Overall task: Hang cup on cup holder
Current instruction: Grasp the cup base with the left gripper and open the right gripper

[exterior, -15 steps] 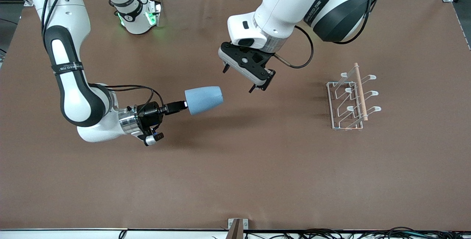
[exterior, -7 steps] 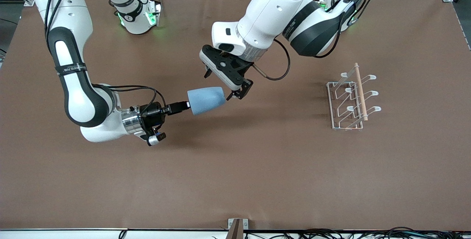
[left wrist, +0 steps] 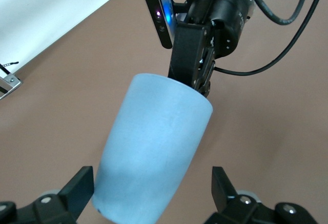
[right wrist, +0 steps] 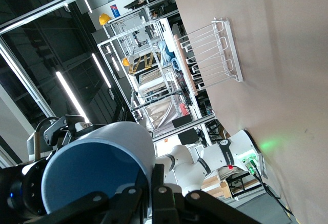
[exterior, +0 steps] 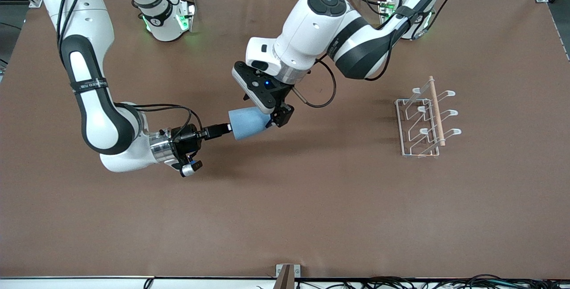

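Brown matting covers the bench; mid-bench, the right gripper [exterior: 222,129] pinches the blue cup's [exterior: 247,123] rim, holding it level, seemingly for a handover. The left gripper [exterior: 271,115] straddles its base with fingers apart, while the white wire cup holder [exterior: 423,122] waits off on the left arm's side.

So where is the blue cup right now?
The cup is up in the air over the middle of the table, held by the right gripper, with the left gripper open around its other end.
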`<state>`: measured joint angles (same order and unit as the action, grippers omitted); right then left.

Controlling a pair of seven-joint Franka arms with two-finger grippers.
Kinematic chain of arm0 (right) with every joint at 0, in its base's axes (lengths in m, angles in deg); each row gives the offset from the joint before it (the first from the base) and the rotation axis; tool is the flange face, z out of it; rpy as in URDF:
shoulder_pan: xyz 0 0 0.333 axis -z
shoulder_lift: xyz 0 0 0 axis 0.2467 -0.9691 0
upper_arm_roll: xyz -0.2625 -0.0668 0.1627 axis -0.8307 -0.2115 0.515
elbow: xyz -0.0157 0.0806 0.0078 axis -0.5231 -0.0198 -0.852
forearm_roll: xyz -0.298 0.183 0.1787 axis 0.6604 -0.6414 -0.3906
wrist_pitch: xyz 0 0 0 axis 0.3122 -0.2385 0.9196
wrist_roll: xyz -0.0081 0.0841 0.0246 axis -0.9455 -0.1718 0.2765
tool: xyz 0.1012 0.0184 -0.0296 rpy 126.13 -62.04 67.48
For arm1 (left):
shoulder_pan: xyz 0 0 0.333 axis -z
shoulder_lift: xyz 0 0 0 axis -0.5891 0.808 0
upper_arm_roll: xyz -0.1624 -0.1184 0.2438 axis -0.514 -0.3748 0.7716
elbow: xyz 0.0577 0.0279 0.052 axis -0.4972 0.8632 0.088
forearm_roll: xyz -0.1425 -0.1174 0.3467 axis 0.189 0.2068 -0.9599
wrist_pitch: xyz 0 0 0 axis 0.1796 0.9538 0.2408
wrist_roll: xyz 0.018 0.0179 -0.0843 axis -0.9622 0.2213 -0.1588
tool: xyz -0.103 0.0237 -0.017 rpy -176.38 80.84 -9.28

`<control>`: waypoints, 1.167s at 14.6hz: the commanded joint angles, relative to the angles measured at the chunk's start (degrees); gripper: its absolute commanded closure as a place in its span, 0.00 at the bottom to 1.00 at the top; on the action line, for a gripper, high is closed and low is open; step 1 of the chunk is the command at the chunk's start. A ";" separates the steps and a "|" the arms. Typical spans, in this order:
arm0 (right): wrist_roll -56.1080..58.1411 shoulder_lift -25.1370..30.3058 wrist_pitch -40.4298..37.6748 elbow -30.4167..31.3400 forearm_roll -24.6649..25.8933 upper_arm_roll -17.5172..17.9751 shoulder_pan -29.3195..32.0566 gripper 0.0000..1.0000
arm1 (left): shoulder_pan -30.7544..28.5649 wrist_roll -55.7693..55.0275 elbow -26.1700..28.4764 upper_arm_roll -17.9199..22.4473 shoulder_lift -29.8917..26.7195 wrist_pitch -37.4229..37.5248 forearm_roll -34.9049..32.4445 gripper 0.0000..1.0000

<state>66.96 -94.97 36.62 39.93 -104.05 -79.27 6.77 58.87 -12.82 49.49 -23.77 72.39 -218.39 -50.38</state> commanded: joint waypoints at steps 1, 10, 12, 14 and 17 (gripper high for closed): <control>-0.45 0.11 0.18 -0.02 -1.58 -0.02 -0.40 0.96 | 0.78 1.83 -1.61 0.17 1.92 -0.66 -2.08 0.00; -0.45 0.11 0.09 -0.02 -1.58 -0.11 -0.40 0.96 | 1.66 4.30 -1.61 0.17 5.17 -4.80 -7.01 0.17; -0.45 0.11 0.09 -0.02 -1.58 -0.02 -0.40 0.96 | 2.01 4.21 -1.61 0.17 5.26 -4.80 -7.45 0.39; -0.45 0.11 0.09 -0.02 -1.58 -0.02 -0.31 0.96 | 2.01 4.21 -1.52 0.17 5.26 -4.80 -7.54 0.64; -0.53 0.19 -0.43 0.06 -1.32 -0.29 0.39 0.01 | 1.40 4.30 -1.43 0.17 4.56 -3.48 -7.89 0.68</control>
<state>66.96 -95.12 36.71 39.88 -104.11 -79.47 6.78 59.93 -8.00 49.45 -23.78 76.61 -222.72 -56.88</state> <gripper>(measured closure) 0.921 0.203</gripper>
